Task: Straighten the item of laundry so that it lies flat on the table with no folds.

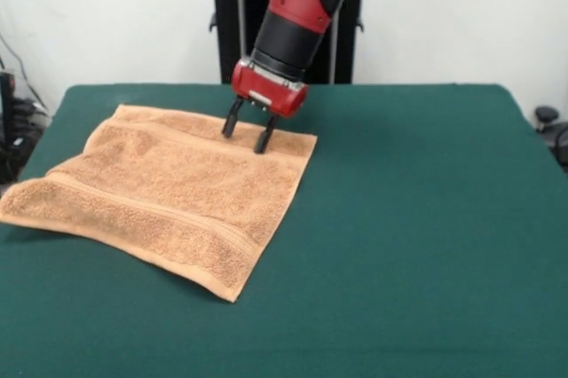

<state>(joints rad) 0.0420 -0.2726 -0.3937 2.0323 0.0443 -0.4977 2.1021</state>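
Towel [169, 192] is lying nearly flat on the green desk [426, 218], spreading toward the camera from the gripper [248, 134], whose parted, empty fingers [264, 137] are touching its far edge.

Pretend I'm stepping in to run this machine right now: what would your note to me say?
Gripper: open, fingers down at the towel's far edge, holding nothing.
Towel: spread on the green table, on the picture's left half, turned at an angle. Its left corner hangs a little past the table edge.
Done: towel looks mostly flat, no clear folds.
Left: the near edge seems slightly raised or curled; smooth it, and perhaps pull the towel fully onto the table.
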